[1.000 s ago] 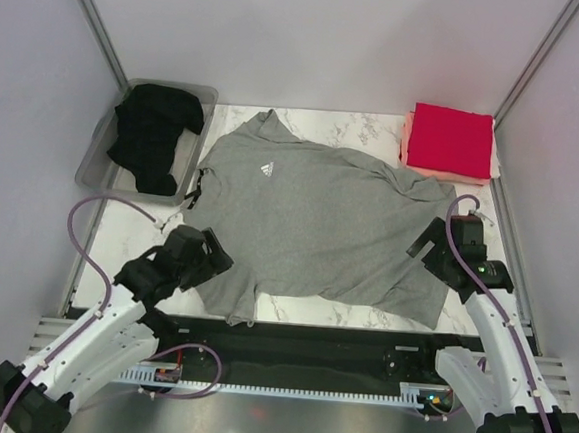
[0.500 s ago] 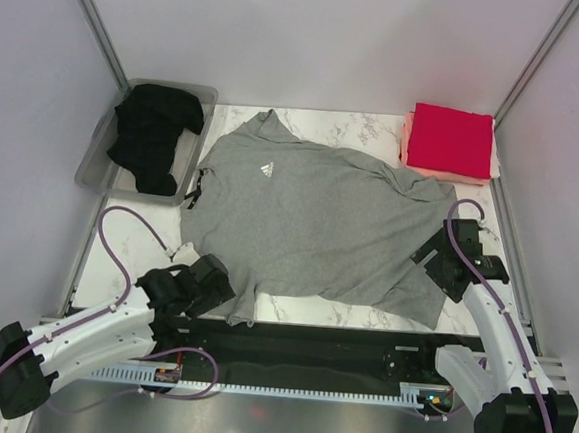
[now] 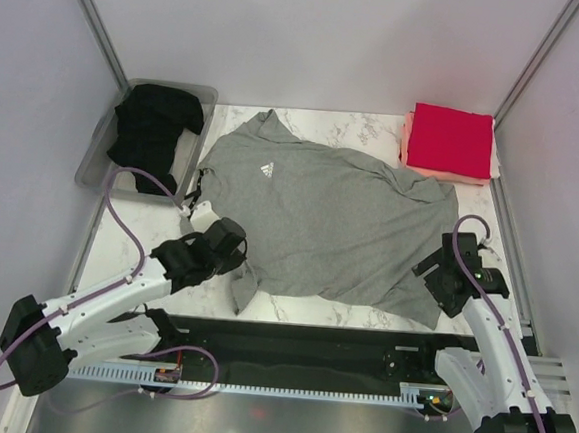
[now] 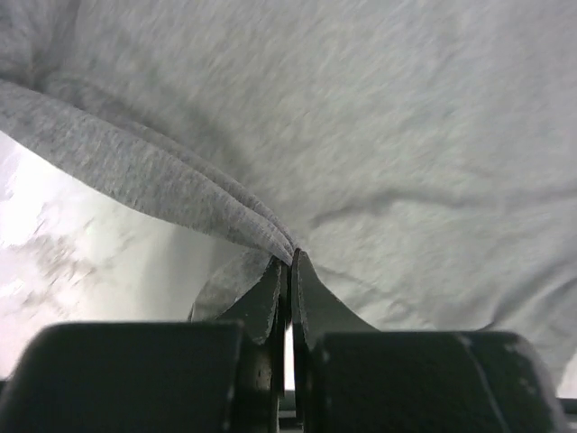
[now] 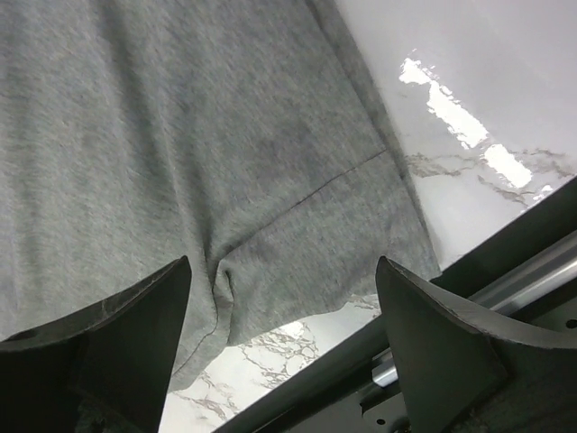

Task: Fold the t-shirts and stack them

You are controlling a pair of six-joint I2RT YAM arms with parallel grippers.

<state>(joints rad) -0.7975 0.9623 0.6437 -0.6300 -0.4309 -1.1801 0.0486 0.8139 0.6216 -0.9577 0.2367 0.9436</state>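
Observation:
A heather-grey t-shirt with a white chest logo lies spread on the marble table. My left gripper is shut on its near-left hem; in the left wrist view the jaws pinch a raised fold of the grey cloth. Over the shirt's near-right corner my right gripper stands open, with its fingertips wide apart and holding nothing. A black t-shirt sits crumpled in the bin. At the back right, a red t-shirt lies folded on a salmon-pink one.
The clear plastic bin stands at the back left. A black rail runs along the table's near edge, just below the shirt's hem. Grey walls and metal posts close in both sides.
The left gripper shut on the shirt's near-left hem and drew it up and to the right, bunching that edge. The right gripper came down toward the near-right corner.

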